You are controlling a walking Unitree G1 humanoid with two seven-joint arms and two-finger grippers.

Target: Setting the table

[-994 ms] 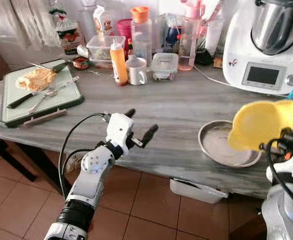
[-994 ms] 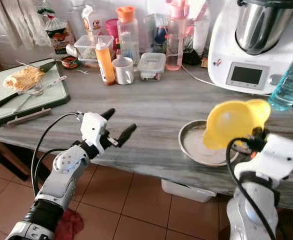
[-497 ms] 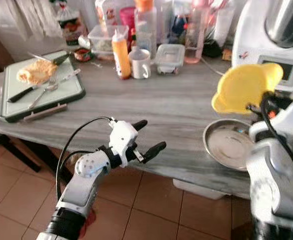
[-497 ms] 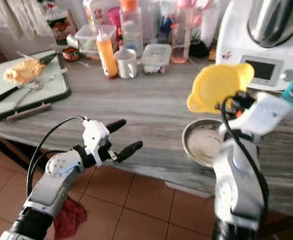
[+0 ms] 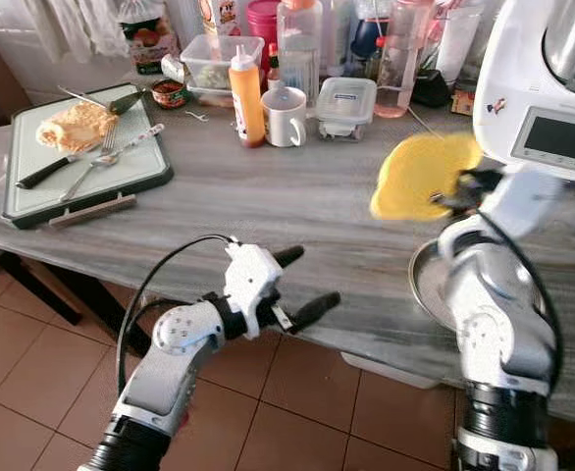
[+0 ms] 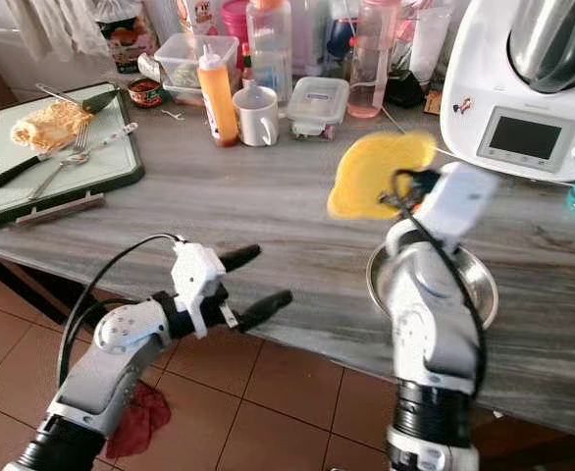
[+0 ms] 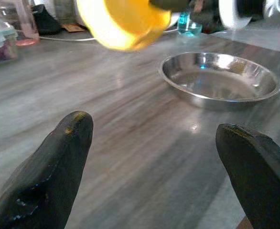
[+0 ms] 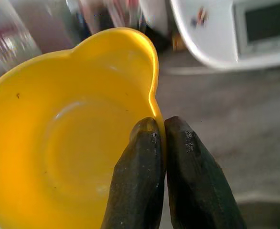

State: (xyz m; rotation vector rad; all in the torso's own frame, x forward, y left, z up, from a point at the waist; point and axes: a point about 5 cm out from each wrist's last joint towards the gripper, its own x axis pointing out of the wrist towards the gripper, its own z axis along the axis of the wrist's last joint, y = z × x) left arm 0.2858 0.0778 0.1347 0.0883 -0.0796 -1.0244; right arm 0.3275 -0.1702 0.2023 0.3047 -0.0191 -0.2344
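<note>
Yellow bowl [image 8: 73, 157] is held in the air above the grey table [image 5: 268, 196], near the steel dish [image 7: 221, 78] and in front of the white kitchen machine [image 6: 523, 88]. We see our right gripper [image 8: 164, 138] pinching its rim beside one small ear, one finger inside the wall and one outside, both closed tight on it. We judge the bowl to be light, stiff plastic: smooth, somewhat slippery, not fragile. A rim pinch next to the ear suits it, since the ear should stop the wall sliding sideways between the pads; the bowl may swing if we move fast. Our left gripper [image 5: 297, 285] hovers at the table edge, fingers spread apart, holding nothing.
</note>
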